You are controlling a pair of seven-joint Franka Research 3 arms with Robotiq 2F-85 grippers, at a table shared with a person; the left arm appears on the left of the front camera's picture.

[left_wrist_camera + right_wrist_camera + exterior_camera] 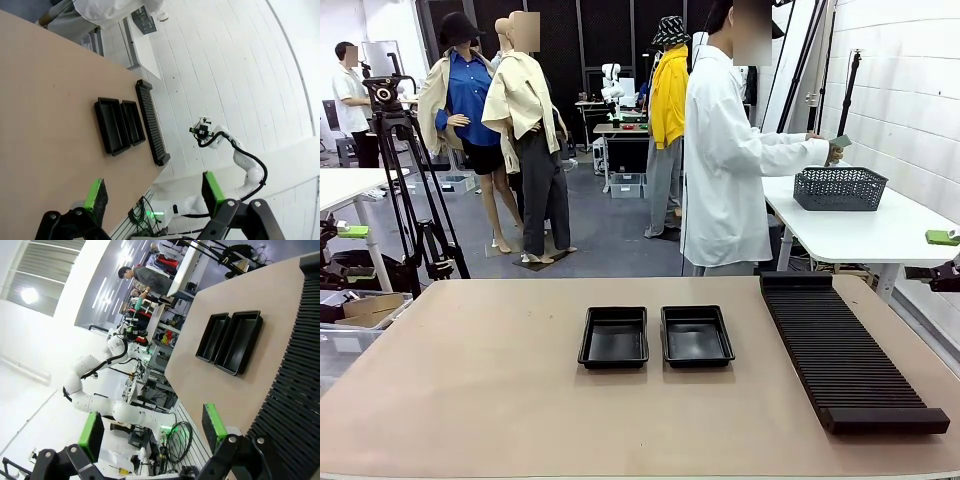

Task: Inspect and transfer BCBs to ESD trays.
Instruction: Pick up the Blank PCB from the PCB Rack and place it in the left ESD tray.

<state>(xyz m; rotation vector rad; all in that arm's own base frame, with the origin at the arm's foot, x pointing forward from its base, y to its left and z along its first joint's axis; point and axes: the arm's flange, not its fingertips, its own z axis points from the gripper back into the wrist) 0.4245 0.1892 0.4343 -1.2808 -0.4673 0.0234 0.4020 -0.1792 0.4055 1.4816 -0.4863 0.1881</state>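
Front view: two glossy black ESD trays (flared rims) lie adjacent.

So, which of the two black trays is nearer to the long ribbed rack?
The right-hand tray in the front view; the other tray sits left of it, farther from the rack.

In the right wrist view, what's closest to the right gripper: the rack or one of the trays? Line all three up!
1. The rack, just beside the right gripper.
2. The near tray, next to the rack.
3. The far tray, beyond it.
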